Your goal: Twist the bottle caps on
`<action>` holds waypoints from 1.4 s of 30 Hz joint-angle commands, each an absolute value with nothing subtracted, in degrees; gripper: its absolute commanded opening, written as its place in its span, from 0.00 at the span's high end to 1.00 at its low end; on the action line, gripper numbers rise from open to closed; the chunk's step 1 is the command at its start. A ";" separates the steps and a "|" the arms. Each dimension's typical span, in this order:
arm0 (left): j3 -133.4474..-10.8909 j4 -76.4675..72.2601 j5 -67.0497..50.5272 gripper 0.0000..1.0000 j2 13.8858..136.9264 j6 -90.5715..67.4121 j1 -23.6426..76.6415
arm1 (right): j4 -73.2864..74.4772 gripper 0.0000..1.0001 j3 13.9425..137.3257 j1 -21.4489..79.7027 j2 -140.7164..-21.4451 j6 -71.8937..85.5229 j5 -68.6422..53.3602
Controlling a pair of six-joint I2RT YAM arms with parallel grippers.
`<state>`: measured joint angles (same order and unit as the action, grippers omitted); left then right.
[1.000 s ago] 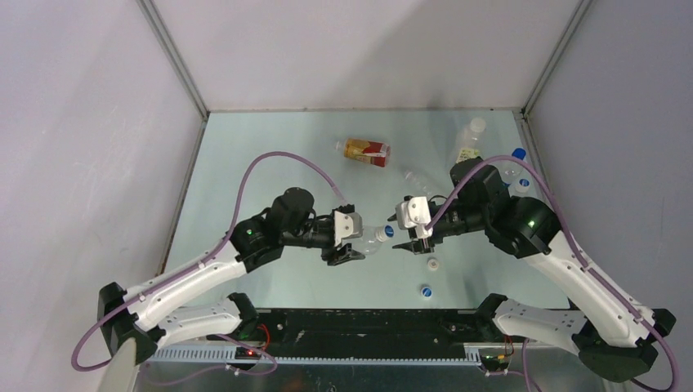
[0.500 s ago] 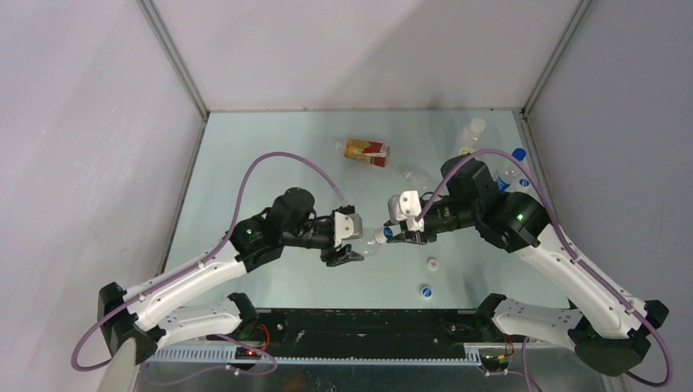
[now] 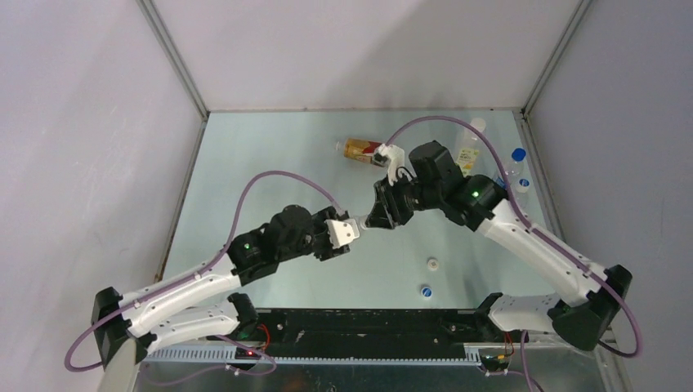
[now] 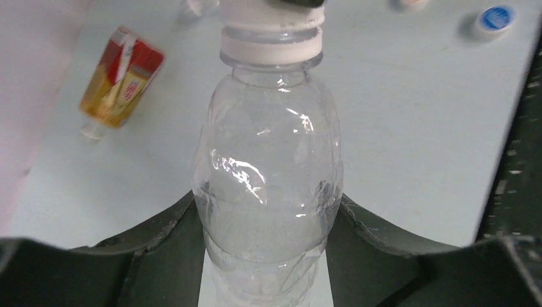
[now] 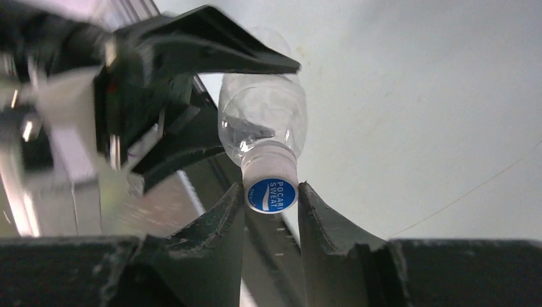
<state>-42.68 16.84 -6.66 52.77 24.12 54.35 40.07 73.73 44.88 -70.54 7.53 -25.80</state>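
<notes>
You are clamping the bottle (image 4: 268, 160) over the table (image 3: 261, 163) in the left gripper (image 4: 267, 201) so it cannot spin, while the right gripper (image 5: 270, 192) is pinching the cap (image 5: 271, 171) on its neck to twist it.

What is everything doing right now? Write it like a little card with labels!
left hand: shut on the clear bottle, gripping its body
right hand: shut on the blue-topped cap, which sits at that bottle's neck
amber bottle: lying on its side on the table, far from both hands
white cap: loose on the table, near the arms' bases
blue cap: loose on the table, just nearer the bases than the white one
</notes>
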 commanded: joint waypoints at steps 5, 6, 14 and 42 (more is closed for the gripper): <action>-37.16 -4.78 21.34 1.00 48.04 37.84 65.22 | 28.10 0.80 65.49 41.02 -72.50 57.40 -24.06; -36.56 -5.07 22.41 1.00 48.07 38.03 65.68 | 27.50 0.78 65.31 41.10 -72.24 58.21 -23.76; -35.93 -0.80 20.20 1.00 47.56 33.08 64.72 | 23.10 0.43 66.18 41.21 -64.25 45.26 -18.67; -53.04 24.27 -23.17 1.00 56.78 26.24 54.41 | 39.83 0.03 64.39 45.38 -47.36 -36.63 -35.88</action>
<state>-49.91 23.35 -18.98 56.16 26.48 54.70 37.78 64.18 44.53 -46.74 -28.38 -34.57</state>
